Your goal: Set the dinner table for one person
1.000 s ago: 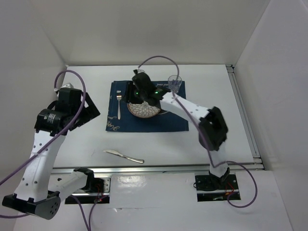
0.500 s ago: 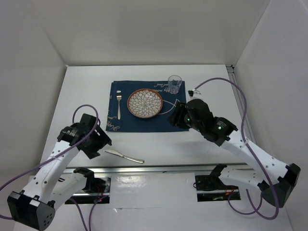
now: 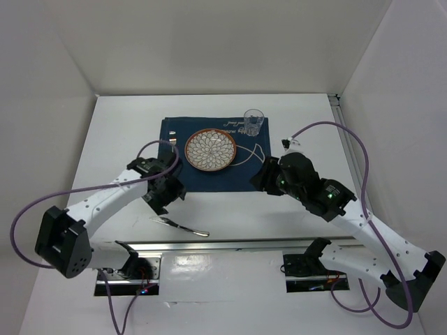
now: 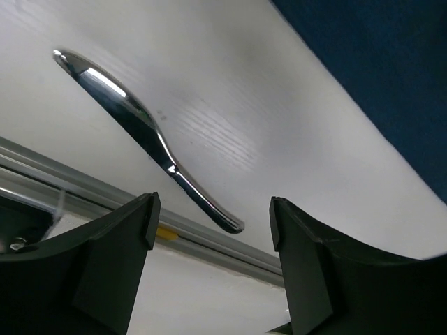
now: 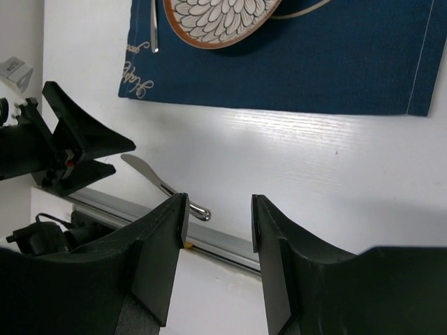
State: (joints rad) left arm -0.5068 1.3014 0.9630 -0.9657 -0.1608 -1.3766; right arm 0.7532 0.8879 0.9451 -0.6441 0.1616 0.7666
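Note:
The white dinner table (image 3: 119, 125) carries a navy placemat (image 3: 244, 174) with a patterned plate (image 3: 210, 149), a fork (image 3: 172, 148) left of the plate and a clear glass (image 3: 253, 121) at the mat's far right corner. A silver knife (image 3: 180, 225) lies on the bare table near the front rail. My left gripper (image 3: 167, 201) is open and empty, hovering just above and behind the knife (image 4: 140, 132), its fingers (image 4: 105, 265) apart from it. My right gripper (image 3: 258, 177) is open and empty above the mat's front right part; its view shows the mat (image 5: 293, 70), the plate (image 5: 216, 17) and the knife (image 5: 164, 185).
A metal rail (image 3: 279, 241) runs along the table's near edge, close in front of the knife (image 4: 84, 188). White walls enclose the table on the left, back and right. My left gripper (image 5: 70, 146) shows at the left of the right wrist view.
My right arm drew back from over the plate to the mat's front right. My left arm swung from the table's left side to just above the knife.

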